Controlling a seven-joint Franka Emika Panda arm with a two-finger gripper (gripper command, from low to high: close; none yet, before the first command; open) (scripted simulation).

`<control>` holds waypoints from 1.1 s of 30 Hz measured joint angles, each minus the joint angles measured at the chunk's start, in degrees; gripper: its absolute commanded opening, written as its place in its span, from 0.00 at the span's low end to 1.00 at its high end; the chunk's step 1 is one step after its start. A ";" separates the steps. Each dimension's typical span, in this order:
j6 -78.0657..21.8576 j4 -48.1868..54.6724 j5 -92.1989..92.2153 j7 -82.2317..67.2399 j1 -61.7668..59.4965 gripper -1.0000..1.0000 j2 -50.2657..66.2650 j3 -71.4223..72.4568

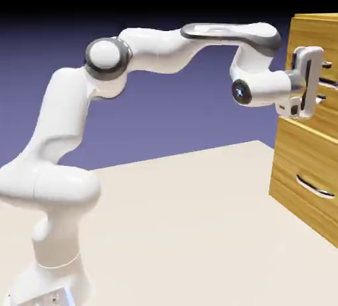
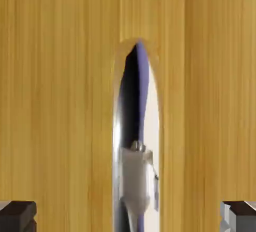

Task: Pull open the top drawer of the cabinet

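Observation:
The cabinet of golden-brown wood grain stands at the exterior view's right edge. My gripper is pressed up to the top drawer, with one finger above and one below the spot where its handle sits; the handle itself is hard to make out there. In the hand view the drawer's wood fills the picture. The slim shiny handle runs down the middle, mirroring the hand. The two dark fingertips sit wide apart in the bottom corners, so my gripper is open around the handle and not touching it.
The lower drawer has its own curved silver handle beneath my hand. A pale tabletop stretches between the robot's base and the cabinet. The arm arches over from the lower left.

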 measured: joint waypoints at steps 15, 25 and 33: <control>-3.93 -22.52 3.93 -13.27 26.12 0.00 -11.90 -19.64; -12.77 -26.83 1.42 9.20 26.93 0.00 8.58 -28.52; -10.66 -27.15 0.66 4.79 29.14 0.00 3.67 -28.26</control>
